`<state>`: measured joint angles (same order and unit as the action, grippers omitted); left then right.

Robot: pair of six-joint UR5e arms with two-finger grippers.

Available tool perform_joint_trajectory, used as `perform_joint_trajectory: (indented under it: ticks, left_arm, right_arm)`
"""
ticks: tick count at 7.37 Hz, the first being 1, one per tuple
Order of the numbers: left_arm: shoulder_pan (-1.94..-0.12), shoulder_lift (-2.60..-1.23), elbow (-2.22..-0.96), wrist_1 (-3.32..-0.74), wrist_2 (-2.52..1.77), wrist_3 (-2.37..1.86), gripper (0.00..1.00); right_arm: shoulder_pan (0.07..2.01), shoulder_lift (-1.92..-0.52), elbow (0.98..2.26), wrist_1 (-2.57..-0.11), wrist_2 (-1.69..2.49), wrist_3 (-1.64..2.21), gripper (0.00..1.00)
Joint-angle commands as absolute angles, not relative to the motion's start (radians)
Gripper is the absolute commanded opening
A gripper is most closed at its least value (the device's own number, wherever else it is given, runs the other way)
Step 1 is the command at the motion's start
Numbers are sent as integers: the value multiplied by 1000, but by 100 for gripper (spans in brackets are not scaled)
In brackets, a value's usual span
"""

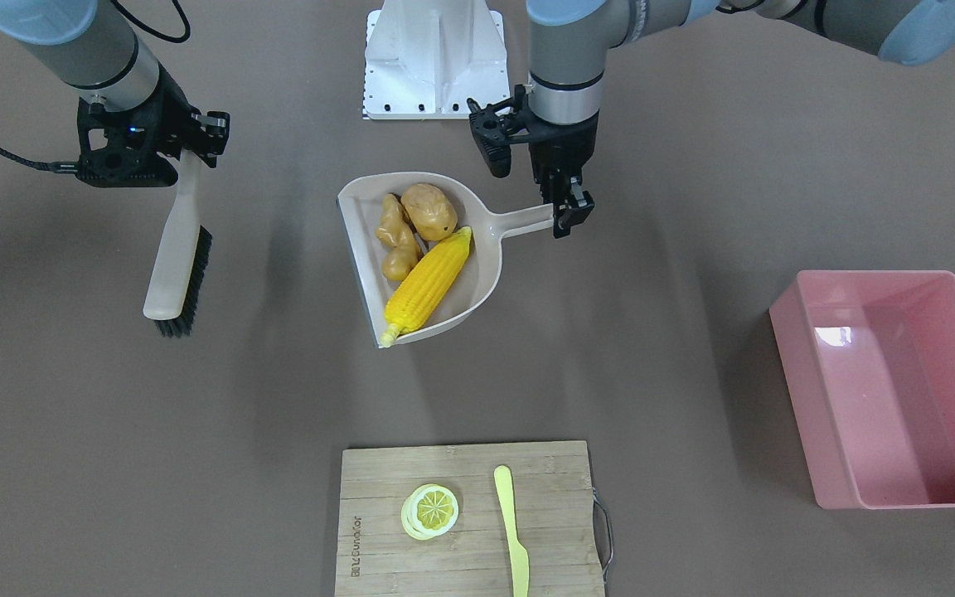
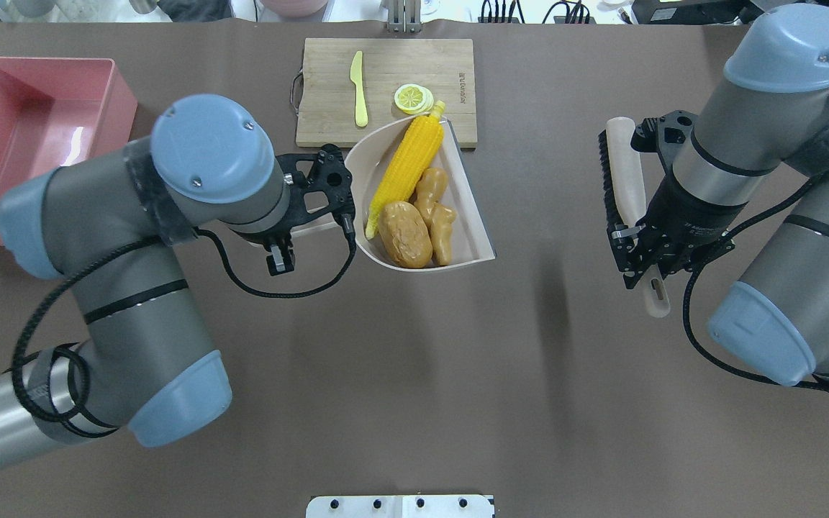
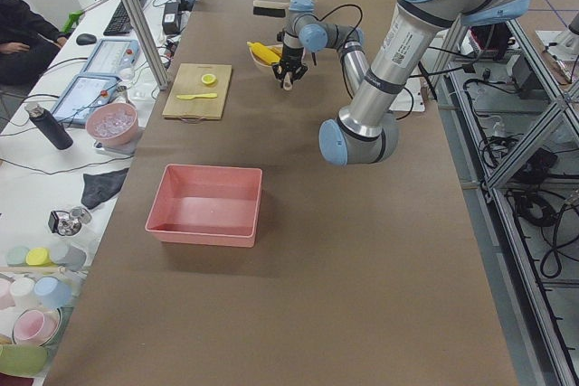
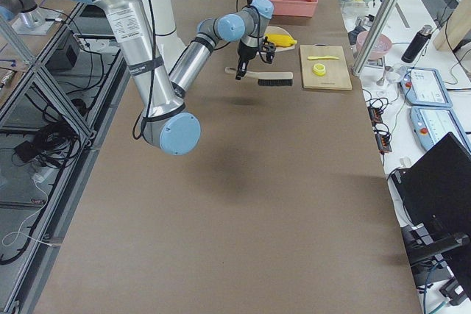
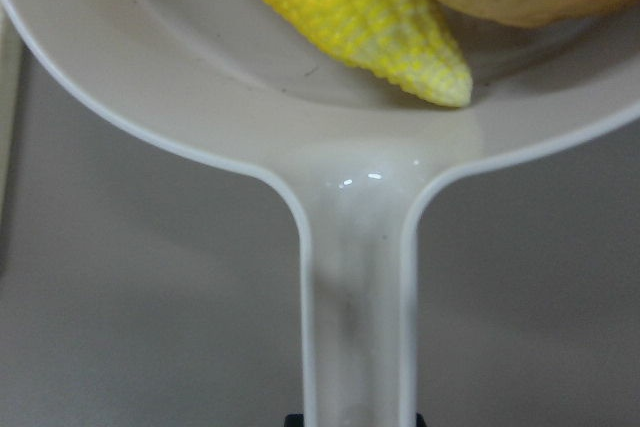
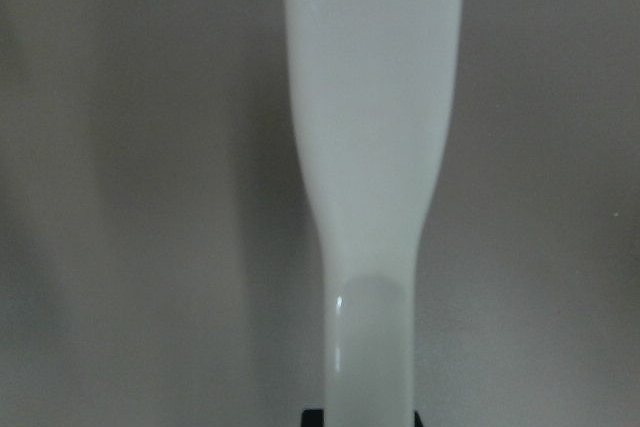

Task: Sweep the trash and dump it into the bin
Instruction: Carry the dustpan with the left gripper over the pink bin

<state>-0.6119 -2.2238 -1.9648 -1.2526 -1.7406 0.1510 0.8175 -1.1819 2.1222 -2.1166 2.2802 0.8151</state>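
The jaws of the left gripper [image 1: 567, 211] are closed on the handle of the beige dustpan [image 1: 482, 278]. Inside the pan, the corn cob [image 1: 429, 288], potato [image 1: 429, 211] and ginger root [image 1: 396, 236] are packed together, touching. The jaws of the right gripper [image 1: 187, 153] are clamped on a brush [image 1: 175, 265], well apart from the pan. The pink bin [image 1: 809, 398] is seen on the desk [image 1: 693, 166], far out on the robot's left.

overhead: rear, looking down | front: opposite side, steep | sides: along counter [image 3: 362, 268], far | wrists: close-up | shared: dustpan [image 1: 482, 282]
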Motion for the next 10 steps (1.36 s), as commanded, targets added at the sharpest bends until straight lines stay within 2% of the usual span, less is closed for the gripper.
perform_joint_trajectory:
  ticks: [1,6,10]
  left_arm:
    - [-742,-2179,-2019,-1223,-1791,166,0]
    - [-1114,-1978,-2013,-1224,-1948,488,0]
    - [-1355,-1863,-1895,-1241,-2045,840,0]
  right_arm:
    - [818,-1190,2126,-2118,2272,808,0]
    - [792,-1177,2155,-2168,2244,810,0]
    - [765,-1152,2155,-2168,2223,819,0]
